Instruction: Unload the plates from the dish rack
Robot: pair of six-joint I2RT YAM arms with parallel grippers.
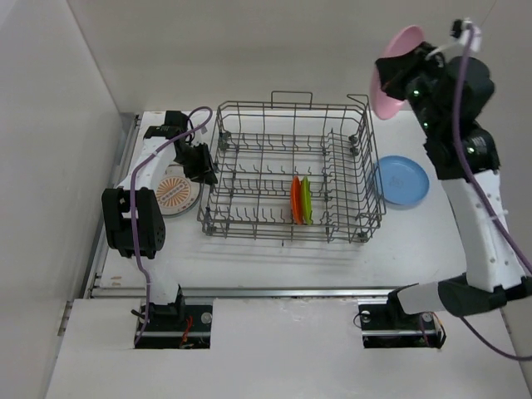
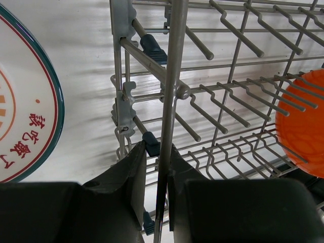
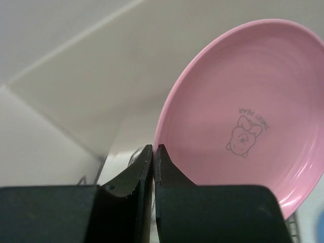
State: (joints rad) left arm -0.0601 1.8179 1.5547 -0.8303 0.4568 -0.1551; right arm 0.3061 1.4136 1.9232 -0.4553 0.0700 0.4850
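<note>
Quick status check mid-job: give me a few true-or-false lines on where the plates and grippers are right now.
1. The right gripper holds the pink plate up in the air. True.
2. The dish rack has no plates in it. False: an orange plate and a green plate stand upright inside.
3. The blue plate lies on the table right of the rack. True.
4. The left gripper is open over the sunburst plate. False: it is shut on a rack wire.

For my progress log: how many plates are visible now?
5: orange plate and lime-green plate in the dish rack; pink plate in the right tool; blue plate right of the rack; sunburst plate left, perhaps covering others.
</note>
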